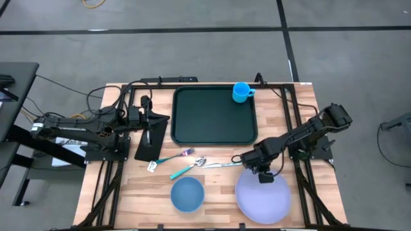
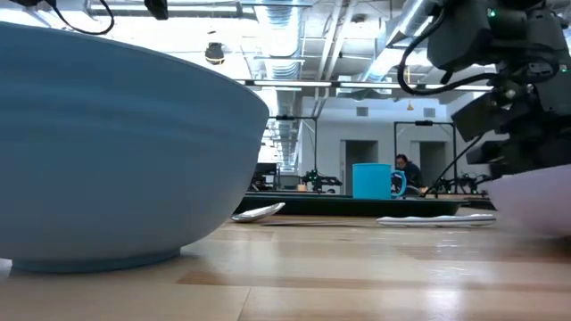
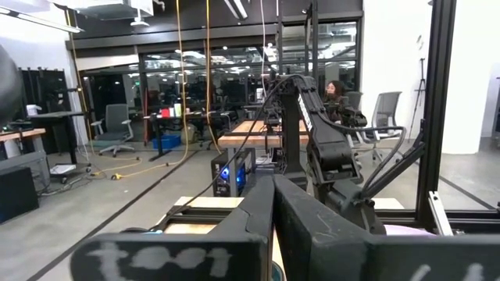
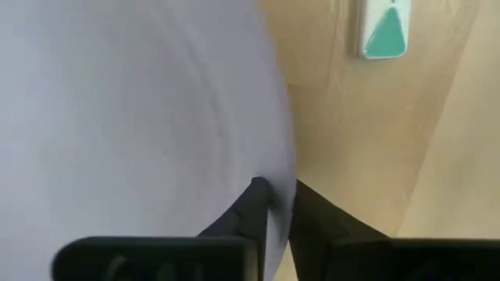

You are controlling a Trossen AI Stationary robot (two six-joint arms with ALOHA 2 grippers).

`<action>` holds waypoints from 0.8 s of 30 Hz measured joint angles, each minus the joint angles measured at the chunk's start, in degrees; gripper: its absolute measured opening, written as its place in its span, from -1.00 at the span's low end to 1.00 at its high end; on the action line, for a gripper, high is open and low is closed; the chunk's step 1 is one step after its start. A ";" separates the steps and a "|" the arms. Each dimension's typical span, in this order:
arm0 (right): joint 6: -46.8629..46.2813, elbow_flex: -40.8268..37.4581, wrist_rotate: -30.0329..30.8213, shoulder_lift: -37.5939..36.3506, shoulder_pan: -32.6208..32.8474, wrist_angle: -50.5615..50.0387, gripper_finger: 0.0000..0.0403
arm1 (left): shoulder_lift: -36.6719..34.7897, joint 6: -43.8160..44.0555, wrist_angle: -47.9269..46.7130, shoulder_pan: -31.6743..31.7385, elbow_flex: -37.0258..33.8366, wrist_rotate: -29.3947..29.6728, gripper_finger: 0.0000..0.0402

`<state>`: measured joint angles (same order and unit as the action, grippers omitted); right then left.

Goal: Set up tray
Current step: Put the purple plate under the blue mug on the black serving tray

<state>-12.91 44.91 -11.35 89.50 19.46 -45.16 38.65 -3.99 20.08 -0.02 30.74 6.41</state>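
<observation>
High view: right tool (image 1: 265,177) on plate (image 1: 263,199).

Even overhead light, soft shadows, heavy close-range blur

The pale wooden worktop (image 1: 212,192) was evenly and brightly lit from above, with only faint shadows beneath the arms. In the low view, ceiling strip lights (image 2: 294,85) glared white, and the big round blue plastic bowl (image 2: 116,152) loomed out of focus. The right wrist view was soft throughout: the round lavender plastic plate (image 4: 133,117) filled its left half as a washed-out blur. The left wrist view showed a dimmer room, its near dark fingers (image 3: 312,234) blurred.
</observation>
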 joint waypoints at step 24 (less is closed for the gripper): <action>25.34 17.86 4.94 0.17 -13.50 -13.99 -0.99 | 0.00 0.04 0.17 -0.01 0.00 -0.02 -1.00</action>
<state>12.43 62.76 -6.41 89.67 5.97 -59.14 38.65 -3.95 20.25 -0.03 30.74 6.39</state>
